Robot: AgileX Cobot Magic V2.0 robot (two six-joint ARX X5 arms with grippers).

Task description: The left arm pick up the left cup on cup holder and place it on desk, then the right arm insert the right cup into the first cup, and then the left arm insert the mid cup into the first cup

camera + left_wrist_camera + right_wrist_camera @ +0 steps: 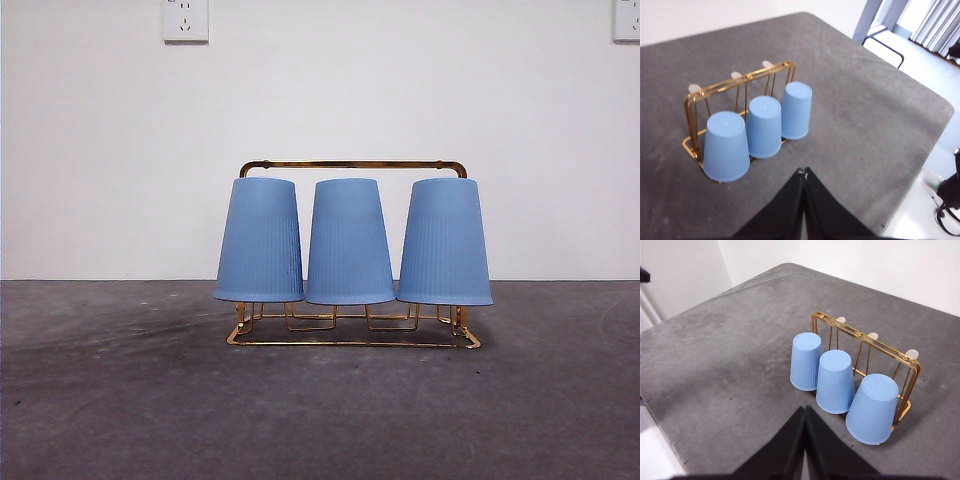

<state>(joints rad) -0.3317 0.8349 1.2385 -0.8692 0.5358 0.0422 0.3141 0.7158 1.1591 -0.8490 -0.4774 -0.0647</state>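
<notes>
Three blue ribbed cups stand upside down on the gold wire cup holder (352,164) in the middle of the dark grey desk (320,410): the left cup (259,240), mid cup (349,242) and right cup (445,242). My left gripper (804,172) is shut and empty, held above the desk short of the left cup (726,146), with the mid cup (764,126) and right cup (796,110) beyond. My right gripper (805,410) is shut and empty, short of the right cup (873,408), mid cup (835,381) and left cup (806,361). Neither gripper shows in the front view.
A white wall with two sockets (186,20) (626,20) stands behind the desk. The holder's free white-tipped pegs (735,75) rise behind the cups. The desk's rounded corner (940,102) and a grey frame leg (870,20) show in the left wrist view.
</notes>
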